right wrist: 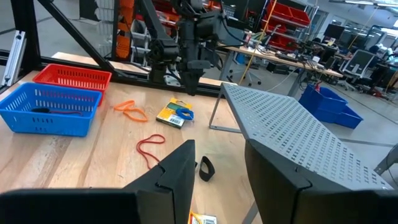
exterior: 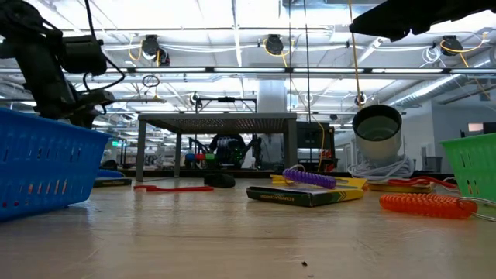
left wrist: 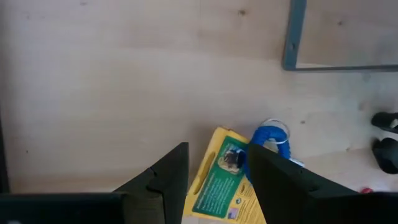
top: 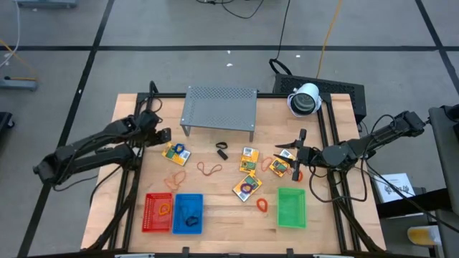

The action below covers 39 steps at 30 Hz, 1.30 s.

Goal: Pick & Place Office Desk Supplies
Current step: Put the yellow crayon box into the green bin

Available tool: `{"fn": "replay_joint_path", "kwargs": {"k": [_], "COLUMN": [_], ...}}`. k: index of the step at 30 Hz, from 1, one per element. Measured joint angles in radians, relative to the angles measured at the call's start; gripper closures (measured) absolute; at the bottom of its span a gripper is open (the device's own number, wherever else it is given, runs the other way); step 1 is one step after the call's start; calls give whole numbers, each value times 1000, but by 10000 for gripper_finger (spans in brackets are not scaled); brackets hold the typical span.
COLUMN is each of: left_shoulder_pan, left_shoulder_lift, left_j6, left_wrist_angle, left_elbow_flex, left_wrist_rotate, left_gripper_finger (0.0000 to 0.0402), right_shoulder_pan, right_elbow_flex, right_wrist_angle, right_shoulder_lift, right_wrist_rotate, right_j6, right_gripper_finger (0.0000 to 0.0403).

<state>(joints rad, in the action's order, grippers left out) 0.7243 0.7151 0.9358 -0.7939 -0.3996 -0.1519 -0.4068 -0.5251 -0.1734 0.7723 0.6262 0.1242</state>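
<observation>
The left gripper's (left wrist: 214,177) fingers (left wrist: 163,177) stand parted and grasp nothing, poised above a yellow packet (left wrist: 222,183) on the wooden surface (left wrist: 124,93). The packet carries a green label with a small picture; its writing cannot be read. A small blue ring (left wrist: 268,138) lies on the packet's far corner, just beside one finger. Beyond it stands a leg of the grey perforated shelf (left wrist: 292,34).

The right gripper's (right wrist: 217,171) fingers (right wrist: 177,174) are likewise spread and empty, raised over the right side of the surface. Just ahead of them lie a small black clip (right wrist: 206,168) and a thin red rubber-band loop (right wrist: 148,149); farther on, an orange loop (right wrist: 129,109).

From above, three more yellow packets (top: 247,188) lie near the right gripper, one bearing a purple coil. An orange coil (top: 262,205) sits just beside the green basket (top: 291,208). The blue basket (top: 188,213) and red basket (top: 158,212) stand side by side, touching.
</observation>
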Motion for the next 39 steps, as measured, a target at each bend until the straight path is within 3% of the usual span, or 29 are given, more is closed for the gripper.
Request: {"fn": "replay_joint_path", "kwargs": {"k": [10,22,39], "left_shoulder_pan": [39,11,55], "left_shoulder_lift": [61,223,206], "left_j6": [-23,-36,-68], "left_wrist_angle": [-18,183,174], "left_elbow_flex": [2,87,74], "left_wrist_rotate": [28,-65,-83], "left_gripper_finger": [231,231,231], "right_shoulder_pan": [0,0,0], "right_elbow_flex": [0,0,0], "right_wrist_angle": [0,-1,-1], "right_shoulder_lift": [0,0,0], "right_wrist_rotate": [1,1,1], "right_j6": [0,-3,-8], "right_gripper_finger": [273,273,273]}}
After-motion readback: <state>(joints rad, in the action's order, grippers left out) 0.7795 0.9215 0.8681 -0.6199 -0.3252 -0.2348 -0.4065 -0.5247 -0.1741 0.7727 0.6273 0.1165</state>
